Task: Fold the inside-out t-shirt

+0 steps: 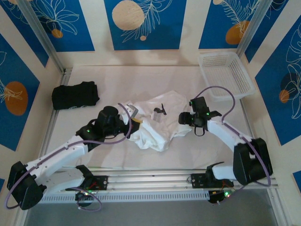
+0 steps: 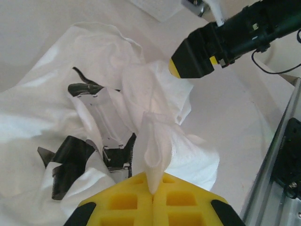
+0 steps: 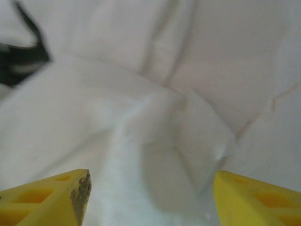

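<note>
The inside-out t-shirt [image 1: 157,123] lies crumpled in a white heap at the middle of the table, with a black and silvery patch showing among its folds [image 2: 89,136]. My left gripper [image 1: 135,119] is at the heap's left side. Its yellow fingers [image 2: 154,192] are shut on a narrow raised fold of the white cloth [image 2: 155,141]. My right gripper [image 1: 182,117] is at the heap's right edge. Its two yellow fingers stand well apart [image 3: 150,200] just above the rumpled cloth [image 3: 141,117], with nothing pinched between them. One of its yellow-tipped fingers [image 2: 181,66] also appears beyond the held fold.
A black folded garment [image 1: 75,95] lies at the back left. A white basket [image 1: 225,74] stands at the back right corner. A metal rail [image 1: 150,181] runs along the near edge of the table, in front of the heap [image 2: 277,155].
</note>
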Tool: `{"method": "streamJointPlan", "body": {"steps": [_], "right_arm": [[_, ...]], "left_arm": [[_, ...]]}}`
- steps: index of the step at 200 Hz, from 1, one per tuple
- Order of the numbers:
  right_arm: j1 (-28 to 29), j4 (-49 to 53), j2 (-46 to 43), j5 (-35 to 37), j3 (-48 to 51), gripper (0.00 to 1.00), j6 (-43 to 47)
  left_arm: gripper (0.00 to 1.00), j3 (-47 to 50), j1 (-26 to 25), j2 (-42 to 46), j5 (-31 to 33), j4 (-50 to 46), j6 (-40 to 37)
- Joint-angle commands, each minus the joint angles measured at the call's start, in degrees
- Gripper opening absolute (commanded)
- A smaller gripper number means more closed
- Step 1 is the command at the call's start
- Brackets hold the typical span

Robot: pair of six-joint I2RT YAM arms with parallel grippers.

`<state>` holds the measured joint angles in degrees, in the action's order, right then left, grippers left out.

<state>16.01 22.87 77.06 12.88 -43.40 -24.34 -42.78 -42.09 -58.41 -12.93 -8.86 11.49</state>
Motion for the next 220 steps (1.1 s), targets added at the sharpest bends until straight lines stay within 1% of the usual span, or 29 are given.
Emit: {"method": "streamJointPlan", "body": {"steps": [1, 9, 14, 28, 39, 53, 70, 84, 98, 121, 139, 152, 172, 189, 200, 220], "right_arm": [[-1.11, -1.45, 4.08, -2.87, -1.04, 0.43, -2.37], [-1.62, -3.51, 4.76, -5.14, -1.4, 0.23, -1.39], [-1.89, -4.32, 4.37, -5.84, -1.75, 0.15, -0.64], [-2.6, -4.26, 0.83, -6.01, -3.1, 0.0, 0.74], [-4.0, -3.56, -4.11, -6.07, -3.84, 0.0, 1.66], [-7.22, -2.61, -11.59, -7.42, -5.08, 0.0, 2.3], [-11.96, -1.74, -19.75, -9.53, -7.54, 0.0, 1.98], [-14.96, -0.81, -23.92, -10.7, -10.93, 0.0, 1.5], [-16.94, 0.59, -25.57, -11.49, -15.19, 0.0, 1.48], [-18.67, 2.98, -25.64, -12.26, -22.9, 0.0, 2.69], [-18.88, 3.54, -25.25, -13.06, -27.7, 0.0, 3.67], [-18.75, 4.57, -24.52, -15.78, -30.98, 0.0, 4.05], [-15.92, 6.52, -23.73, -18.33, -33.46, 0.0, 3.48], [-10.04, 6.82, -24.82, -16.91, -28.88, 0.0, 1.41], [-4.24, 6.51, -26.05, -14.43, -22.69, 0.0, -1.1], [9.19, 4.76, -26.66, -8.9, -7.16, 0.0, -7.61]], "left_arm": [[0.0, -1.76, 0.78, 1.54, 3.56, -1.65, 0.02], [0.0, -1.95, 1.03, 1.8, 4.62, -1.92, 0.16], [0.0, -2.31, 1.35, 1.93, 5.45, -2.22, 0.44], [0.0, -4.57, 3.21, 2.28, 7.05, -4.61, 1.57], [0.0, -7.74, 5.45, 2.65, 7.04, -7.33, 2.3], [0.0, -12.92, 8.66, 3.34, 6.17, -10.69, 2.41], [0.0, -21.48, 12.95, 3.36, 5.61, -15.35, 1.33], [0.0, -28.79, 16.94, 2.69, 5.83, -18.36, 0.18], [0.0, -35.71, 21.1, 1.04, 6.12, -20.41, -0.23], [0.0, -46.6, 27.17, -2.65, 5.24, -22.55, -0.28], [0.0, -54.17, 30.8, -6.34, 5.0, -24.41, -0.31], [0.0, -58.75, 32.51, -8.61, 4.58, -25.83, -0.31], [0.0, -63.18, 34.49, -11.03, 5.14, -27.09, -0.65], [0.0, -62.51, 35.68, -11.48, 7.05, -28.48, -1.33], [0.0, -59.02, 36.97, -10.75, 8.18, -28.8, -1.75], [0.0, -49.24, 40.04, -8.1, 9.19, -27.79, -1.42]]}}
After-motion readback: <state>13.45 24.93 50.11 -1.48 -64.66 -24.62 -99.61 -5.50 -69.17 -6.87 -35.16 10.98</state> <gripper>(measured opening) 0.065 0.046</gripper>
